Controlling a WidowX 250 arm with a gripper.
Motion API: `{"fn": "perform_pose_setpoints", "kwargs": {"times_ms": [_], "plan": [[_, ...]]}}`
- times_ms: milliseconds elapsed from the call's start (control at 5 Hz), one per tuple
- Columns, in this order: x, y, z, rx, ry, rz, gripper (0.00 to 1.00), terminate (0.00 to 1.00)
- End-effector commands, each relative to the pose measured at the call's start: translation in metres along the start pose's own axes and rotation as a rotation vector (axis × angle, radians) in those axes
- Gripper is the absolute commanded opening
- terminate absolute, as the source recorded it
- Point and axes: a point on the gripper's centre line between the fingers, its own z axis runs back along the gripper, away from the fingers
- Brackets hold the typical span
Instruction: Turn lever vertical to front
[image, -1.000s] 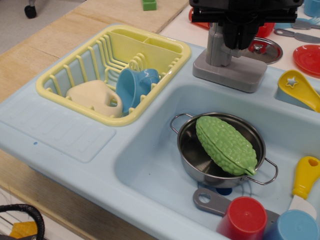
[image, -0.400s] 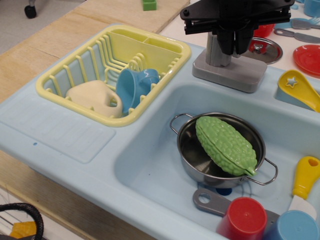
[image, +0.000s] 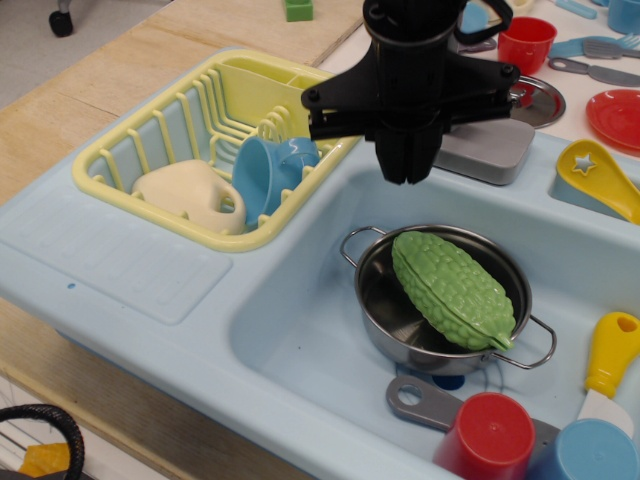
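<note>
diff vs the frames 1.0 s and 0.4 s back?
The gripper swung from the top of the picture, over the tap column, leftward and toward the camera; it now hangs over the sink's back edge, hiding the column and lever. Nothing visibly grasped. Tap base, pot, green gourd and dish rack unchanged.

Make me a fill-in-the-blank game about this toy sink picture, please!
1. The bumpy green vegetable lies inside the silver ____.
2. The blue cup sits in the ____ dish rack.
3. The cup at the bottom edge next to the blue one is colored ____.
4. The black gripper hangs above the light blue ____, with its jaws close together.

Missing words: pot; yellow; red; sink
</note>
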Motion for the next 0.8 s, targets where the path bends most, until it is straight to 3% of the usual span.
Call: {"fn": "perform_pose_setpoints", "kwargs": {"times_ms": [0,200,400,600], "plan": [[0.007,-0.003,0.008,-0.001,-0.030,0.011,0.00,0.00],[0.015,-0.013,0.018,-0.004,-0.015,-0.030,1.00,0.00],[0.015,-0.013,0.018,-0.004,-0.015,-0.030,1.00,0.00],[0.015,-0.013,0.018,-0.004,-0.015,-0.030,1.00,1.00]]}}
